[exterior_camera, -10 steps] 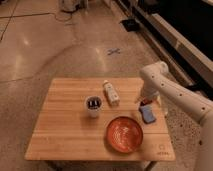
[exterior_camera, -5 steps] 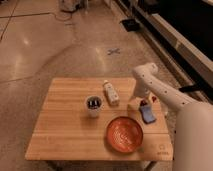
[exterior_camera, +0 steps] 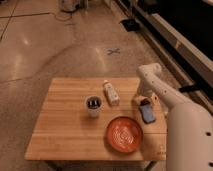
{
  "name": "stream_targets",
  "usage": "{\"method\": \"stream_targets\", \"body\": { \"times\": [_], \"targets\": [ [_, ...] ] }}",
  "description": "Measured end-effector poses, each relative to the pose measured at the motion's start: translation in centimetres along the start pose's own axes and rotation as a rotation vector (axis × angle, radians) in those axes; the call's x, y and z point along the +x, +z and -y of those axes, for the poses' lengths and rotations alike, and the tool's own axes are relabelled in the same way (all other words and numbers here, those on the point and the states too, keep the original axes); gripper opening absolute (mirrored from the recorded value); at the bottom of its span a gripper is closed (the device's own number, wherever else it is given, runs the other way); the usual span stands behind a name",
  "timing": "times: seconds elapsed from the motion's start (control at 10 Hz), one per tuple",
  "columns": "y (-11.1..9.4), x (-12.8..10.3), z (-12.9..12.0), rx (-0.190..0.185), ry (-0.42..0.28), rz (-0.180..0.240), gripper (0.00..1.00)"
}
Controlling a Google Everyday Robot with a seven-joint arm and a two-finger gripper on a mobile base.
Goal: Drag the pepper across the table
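Wooden table [exterior_camera: 70, 125] — end effector [exterior_camera: 143, 98] low over it, just beside blue pad [exterior_camera: 147, 113].

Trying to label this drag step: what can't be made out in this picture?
1. Camera view: the gripper sits low at the right side of the table; its tip is in view.
2. The pepper is only a reddish speck by the blue pad; whether the gripper touches it cannot be told.
3. The dark contents of the cup are too small to identify.
4. The right and bottom edges cut off the arm.
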Motion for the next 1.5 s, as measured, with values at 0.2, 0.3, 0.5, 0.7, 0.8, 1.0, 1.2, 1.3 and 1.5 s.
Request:
{"method": "stream_targets", "body": {
  "times": [0.2, 0.3, 0.5, 0.7, 0.8, 1.0, 1.2, 1.3, 1.5],
  "targets": [
    [0.1, -0.1, 0.1, 0.029, 0.029, 0.011, 0.43],
    [0.0, -0.4, 0.3, 0.043, 0.042, 0.019, 0.33],
    [-0.5, -1.6, 0.8, 0.073, 0.048, 0.046, 0.11],
    [-1.3, -3.4, 1.5, 0.088, 0.025, 0.083, 0.00],
    [-1.7, -4.2, 1.9, 0.093, 0.006, 0.097, 0.00],
    [-2.1, -6.2, 2.6, 0.105, -0.039, 0.133, 0.00],
    [-2.3, -7.9, 3.3, 0.121, -0.079, 0.167, 0.00],
    [-2.5, -9.1, 4.2, 0.137, -0.117, 0.189, 0.00],
    [-2.8, -10.8, 5.3, 0.157, -0.168, 0.218, 0.00]
  ]
}}
